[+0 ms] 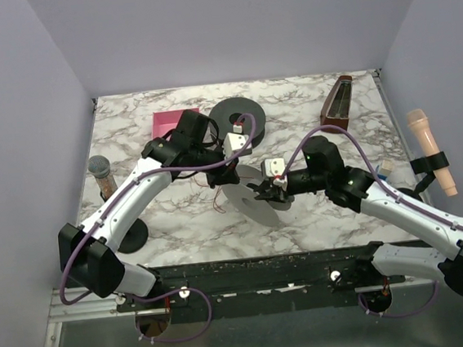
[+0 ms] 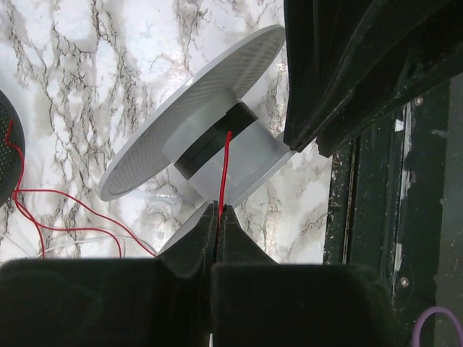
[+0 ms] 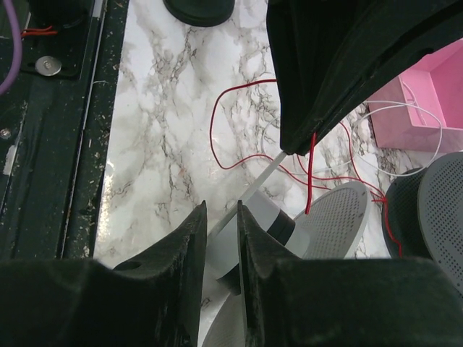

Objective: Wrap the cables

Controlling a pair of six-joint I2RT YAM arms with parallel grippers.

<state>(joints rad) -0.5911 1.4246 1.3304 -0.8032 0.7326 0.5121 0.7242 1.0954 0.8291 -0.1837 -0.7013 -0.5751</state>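
Left gripper (image 2: 218,210): I am pinching the red cable (image 2: 226,163) between fingers that are pressing fully together. A short free end is sticking out from my tips near the hub of the white spool (image 2: 189,123).
Right gripper (image 3: 221,211): I am holding my fingers slightly apart. The white spool's thin rim is lying in the gap, and I cannot tell whether either pad is touching it.
Cable's place: it is sitting near the middle of the table (image 1: 318,222). One end is sticking out free from my left gripper's tips and the slack is trailing over the marble in loose curls.
Only the top view: both my arms are meeting over the table's middle. A wooden metronome (image 1: 337,103) is standing toward the far right corner.
Only the left wrist view: a dark band is ringing the white hub behind the cable's free end.
Only the right wrist view: a pale thin wire (image 3: 405,108) is looping out of the pink box (image 3: 427,90).
Shapes and textures: the white spool's flange is showing as a flat disc with a fine perforated grid. The black spool (image 3: 434,210) beside it is showing the same grid. The cable is looking thread-thin and glossy.
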